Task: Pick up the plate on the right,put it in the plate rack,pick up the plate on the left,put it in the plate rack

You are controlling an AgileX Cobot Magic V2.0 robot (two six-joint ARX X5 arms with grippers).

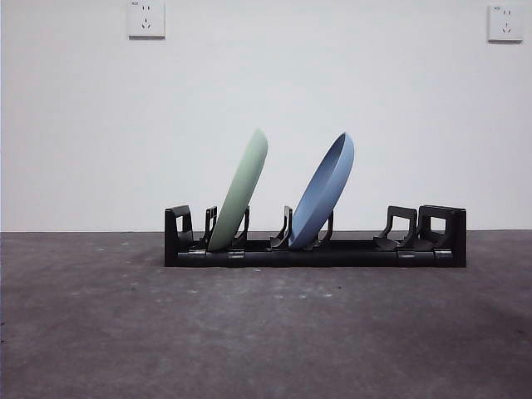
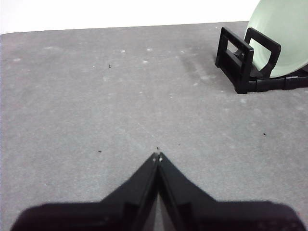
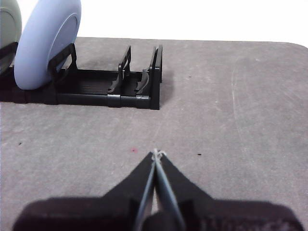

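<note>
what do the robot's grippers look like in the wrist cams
Both look alike: the left gripper and right gripper each have two matte black fingers that are broad at the base and taper to a sharp point, forming a wedge. A thin pale edge runs along the right one's inner faces. No cables or markings are visible.

Bright even light, white wall (image 1: 332,83) washed out in wrist views, soft shadows under plate rack (image 1: 316,253), sharp focus

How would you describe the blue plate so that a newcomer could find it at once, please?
Find the long black plate rack on the grey table. Two plates lean in it; the blue plate stands near the middle, right of the green plate in the front view. Its colour sets it apart.
</note>
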